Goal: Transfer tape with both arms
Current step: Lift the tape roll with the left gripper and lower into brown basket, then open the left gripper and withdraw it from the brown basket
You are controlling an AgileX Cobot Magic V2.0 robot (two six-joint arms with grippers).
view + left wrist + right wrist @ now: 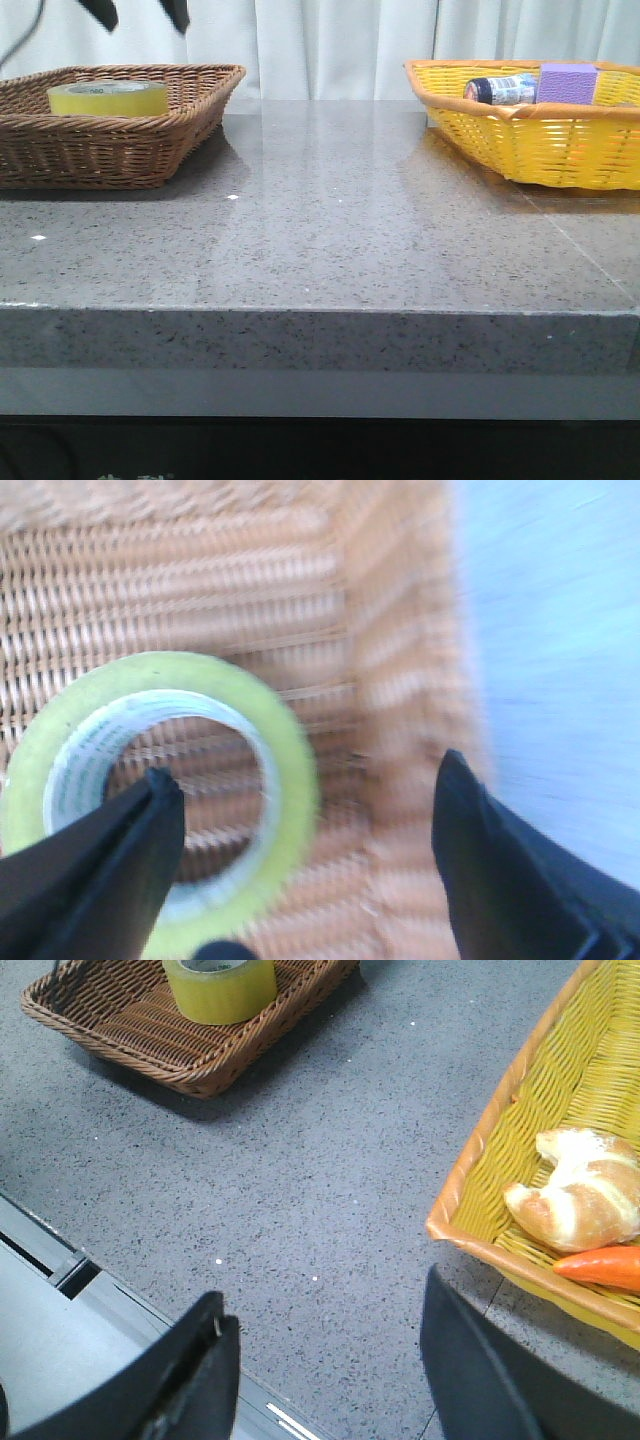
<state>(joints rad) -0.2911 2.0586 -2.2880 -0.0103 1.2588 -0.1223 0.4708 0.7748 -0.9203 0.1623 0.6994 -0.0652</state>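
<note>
On the grey table (330,220), tape (108,97) lies in the brown basket (120,150).

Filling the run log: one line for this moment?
tape: in brown basket | left gripper: open, above tape | right gripper: open, over table

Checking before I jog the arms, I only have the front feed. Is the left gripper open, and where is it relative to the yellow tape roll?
Observer: Open. In the left wrist view the left gripper hangs above the translucent yellow roll of packing tape in the brown wicker basket, nothing between the fingers.
Operator: Lined up on it?
Observer: Only partly. One finger shows over the roll's white core, the other over basket weave beside it.
Operator: Right gripper?
Observer: The right gripper is open too, above the grey speckled tabletop beside the yellow woven basket.
</note>
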